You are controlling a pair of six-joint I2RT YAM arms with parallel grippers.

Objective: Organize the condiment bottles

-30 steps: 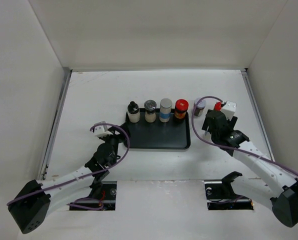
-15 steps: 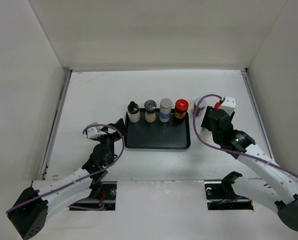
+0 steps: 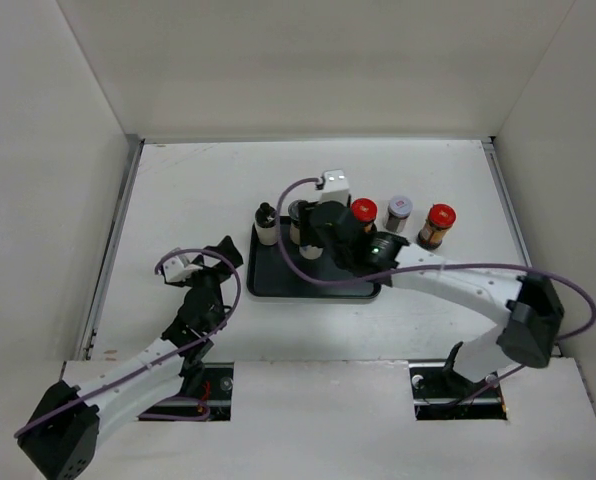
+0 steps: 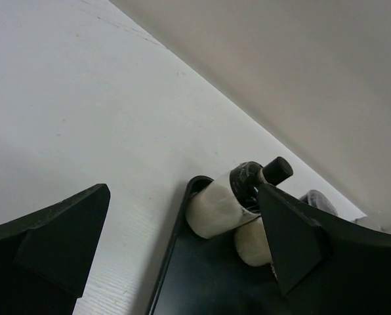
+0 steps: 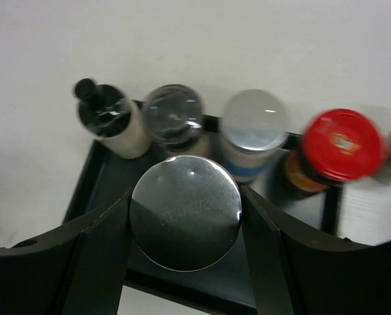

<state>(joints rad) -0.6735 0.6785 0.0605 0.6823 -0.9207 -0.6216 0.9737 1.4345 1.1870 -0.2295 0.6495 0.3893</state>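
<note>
Silver-lidded jar (image 5: 185, 213) pinched by right gripper (image 5: 186, 209), apparently over tray (image 5: 102, 174), left gripper (image 4: 181, 191) spread wide

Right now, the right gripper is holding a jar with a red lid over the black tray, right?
No. The jar in the right gripper has a shiny silver lid, not a red one, as the right wrist view shows. It is held over the black tray.
</note>
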